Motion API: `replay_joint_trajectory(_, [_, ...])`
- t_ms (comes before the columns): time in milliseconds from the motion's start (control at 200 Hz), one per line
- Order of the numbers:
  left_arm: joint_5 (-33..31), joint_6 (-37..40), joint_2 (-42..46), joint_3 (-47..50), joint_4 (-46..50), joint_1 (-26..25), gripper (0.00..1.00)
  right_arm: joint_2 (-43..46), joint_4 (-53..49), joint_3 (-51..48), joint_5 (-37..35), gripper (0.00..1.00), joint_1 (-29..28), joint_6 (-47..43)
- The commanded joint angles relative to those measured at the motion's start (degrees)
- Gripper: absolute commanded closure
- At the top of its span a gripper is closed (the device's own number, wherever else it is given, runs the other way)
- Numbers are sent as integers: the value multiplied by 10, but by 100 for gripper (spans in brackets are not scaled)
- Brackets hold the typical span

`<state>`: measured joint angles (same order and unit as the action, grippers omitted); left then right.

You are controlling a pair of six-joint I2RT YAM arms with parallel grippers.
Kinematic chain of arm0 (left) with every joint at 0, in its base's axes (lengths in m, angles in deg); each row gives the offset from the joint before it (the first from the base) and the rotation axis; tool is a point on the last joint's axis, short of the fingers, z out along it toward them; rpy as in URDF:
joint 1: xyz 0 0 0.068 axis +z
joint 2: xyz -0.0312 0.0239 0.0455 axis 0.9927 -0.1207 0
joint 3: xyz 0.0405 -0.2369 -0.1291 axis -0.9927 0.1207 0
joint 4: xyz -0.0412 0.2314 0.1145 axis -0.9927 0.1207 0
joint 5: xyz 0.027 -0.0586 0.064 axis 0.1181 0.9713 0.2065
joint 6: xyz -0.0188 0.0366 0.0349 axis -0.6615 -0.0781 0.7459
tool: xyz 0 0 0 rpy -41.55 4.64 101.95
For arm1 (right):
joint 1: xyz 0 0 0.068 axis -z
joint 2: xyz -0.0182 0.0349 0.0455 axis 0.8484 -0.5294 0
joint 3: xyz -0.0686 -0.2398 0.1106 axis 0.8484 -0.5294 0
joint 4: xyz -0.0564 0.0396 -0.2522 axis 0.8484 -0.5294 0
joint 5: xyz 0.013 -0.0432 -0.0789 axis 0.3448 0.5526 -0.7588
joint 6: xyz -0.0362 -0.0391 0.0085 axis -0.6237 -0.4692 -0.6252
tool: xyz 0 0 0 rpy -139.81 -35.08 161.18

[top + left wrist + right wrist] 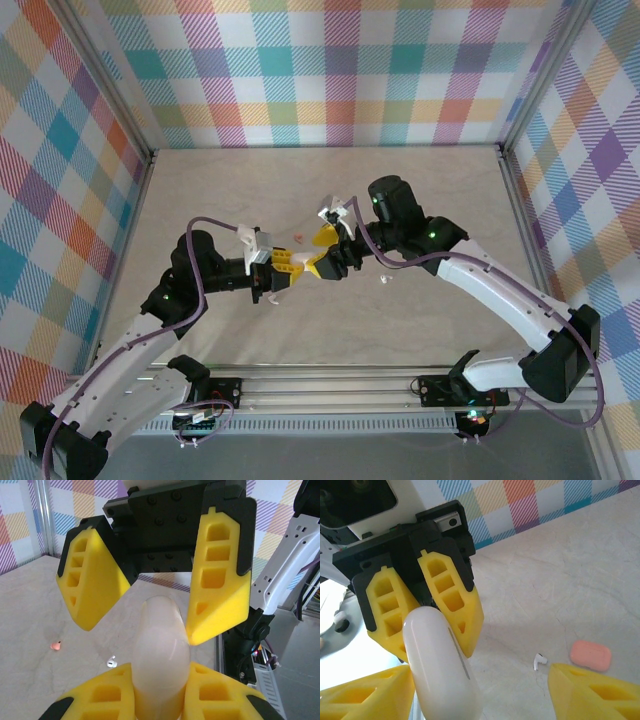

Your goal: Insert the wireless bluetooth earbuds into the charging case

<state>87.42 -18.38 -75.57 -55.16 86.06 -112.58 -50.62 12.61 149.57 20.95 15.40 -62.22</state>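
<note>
Charging case (440, 670) is clamped in left gripper (160, 680), long axis aimed into right gripper (480, 672), spread open and empty; white earbud (539, 660) is seen on table (570, 580) below.

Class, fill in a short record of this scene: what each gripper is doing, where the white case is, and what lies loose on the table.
left gripper: shut on the white case
right gripper: open, one finger on either side of the same case
white case: held up between the two arms, lid looks closed
loose on table: white earbud, reddish earbud, orange case
earbuds in a case: none seen
</note>
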Motion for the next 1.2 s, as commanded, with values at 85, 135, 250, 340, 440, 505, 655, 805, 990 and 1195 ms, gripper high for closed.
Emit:
replay_joint_trajectory(85, [22,-19,1,7,-47,-6,100,-16,-38,24,-20,29,-2,-27])
replay_joint_trajectory(135, [24,-20,1,7,-48,-6,100,-18,-44,29,-33,30,-2,-25])
replay_joint_trajectory(250, [28,-21,0,9,-47,-6,100,-19,-48,38,-68,30,-2,-19])
replay_joint_trajectory(340, [31,-22,3,11,-46,-6,100,-18,-46,44,-84,30,1,-10])
replay_joint_trajectory(440, [32,-23,6,17,-46,-6,100,-19,-41,50,-81,30,11,-1])
replay_joint_trajectory(505, [31,-22,8,19,-46,-6,100,-21,-37,52,-73,30,20,24])
replay_joint_trajectory(655, [35,-23,11,20,-46,-6,100,-26,-31,55,-69,30,31,37])
replay_joint_trajectory(805, [34,-22,10,22,-39,-7,100,-39,-37,65,-69,30,33,41])
replay_joint_trajectory(990, [35,-24,11,34,-44,-6,100,-55,-47,72,-70,30,36,50])
replay_joint_trajectory(1195, [31,-15,13,45,-37,-6,100,-54,-16,53,-27,29,72,87])
